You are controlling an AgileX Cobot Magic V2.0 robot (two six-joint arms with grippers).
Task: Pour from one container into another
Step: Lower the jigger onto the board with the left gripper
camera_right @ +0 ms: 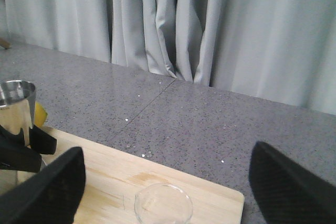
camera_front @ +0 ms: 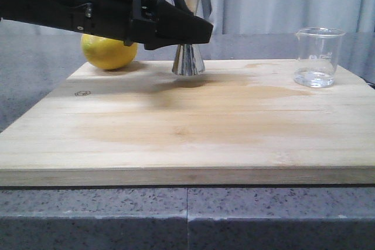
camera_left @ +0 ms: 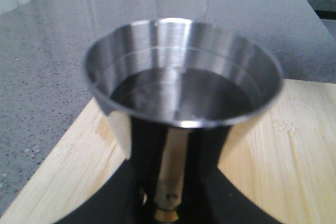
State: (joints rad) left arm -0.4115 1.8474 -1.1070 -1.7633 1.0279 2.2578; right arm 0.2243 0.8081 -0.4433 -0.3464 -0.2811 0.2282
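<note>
The steel jigger hangs just above the back middle of the wooden board. My left gripper is shut on its narrow waist. In the left wrist view the jigger's top cup holds liquid, and the black fingers flank the stem with its gold band. The clear glass beaker stands upright at the board's back right with a little clear liquid at its bottom. My right gripper hangs wide open above the beaker, touching nothing. The jigger shows at that view's edge.
A yellow lemon lies at the board's back left, behind the left arm. The board rests on a grey speckled counter. Grey curtains hang behind the counter.
</note>
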